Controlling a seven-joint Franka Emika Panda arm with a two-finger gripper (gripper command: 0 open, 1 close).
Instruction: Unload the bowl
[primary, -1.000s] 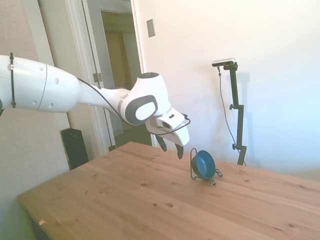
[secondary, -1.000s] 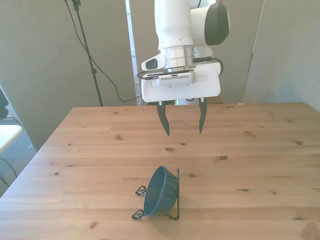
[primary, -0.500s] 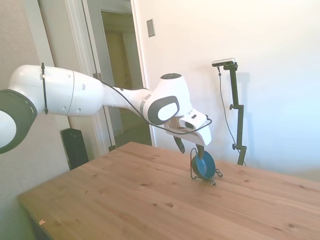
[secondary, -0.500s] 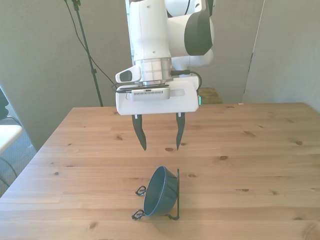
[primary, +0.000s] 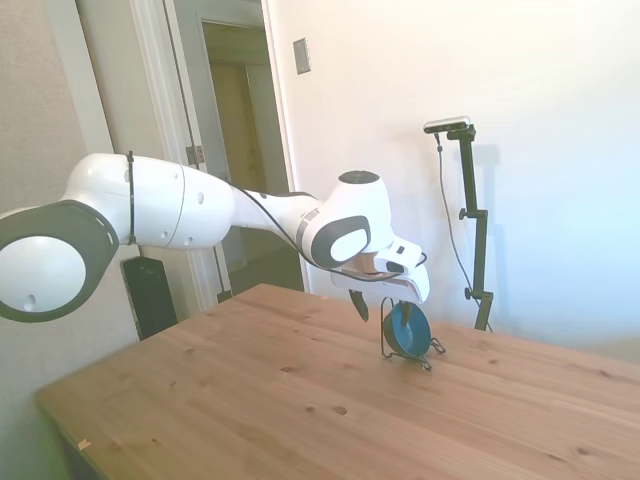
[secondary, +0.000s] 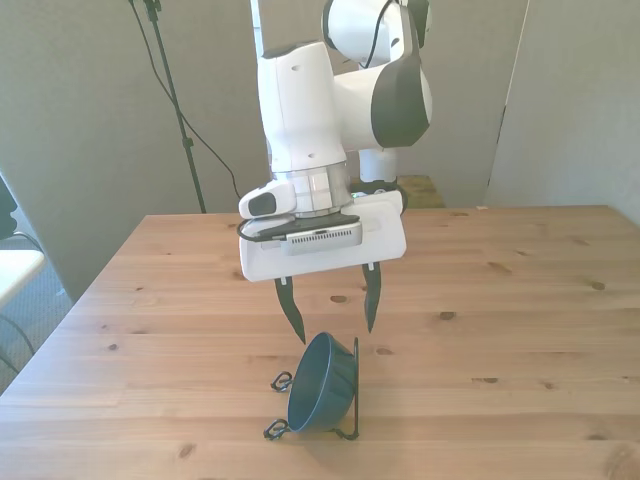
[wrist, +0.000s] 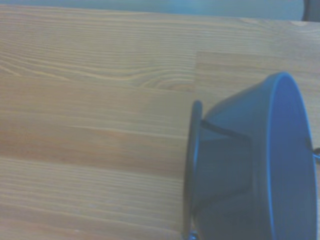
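The dark blue bowl (secondary: 322, 384) leans on its side in a thin black wire stand (secondary: 353, 400) near the table's front edge in the front view. In the side view the bowl (primary: 407, 329) rests in the stand (primary: 384, 335) at the far side of the table. My gripper (secondary: 332, 317) hangs open just above the bowl's upper rim, one finger on each side of it, touching nothing. In the side view the gripper (primary: 380, 308) sits right over the bowl. The wrist view shows the bowl (wrist: 260, 165) close up against the stand's wire (wrist: 191, 170).
The wooden table (secondary: 520, 300) spreads wide around the stand. A doorway (primary: 245, 150) and a white wall stand behind it in the side view. Grey panels back the front view.
My arm has reached out and come down, bringing the open gripper from well behind the bowl to just over its rim. The bowl and stand have not moved.
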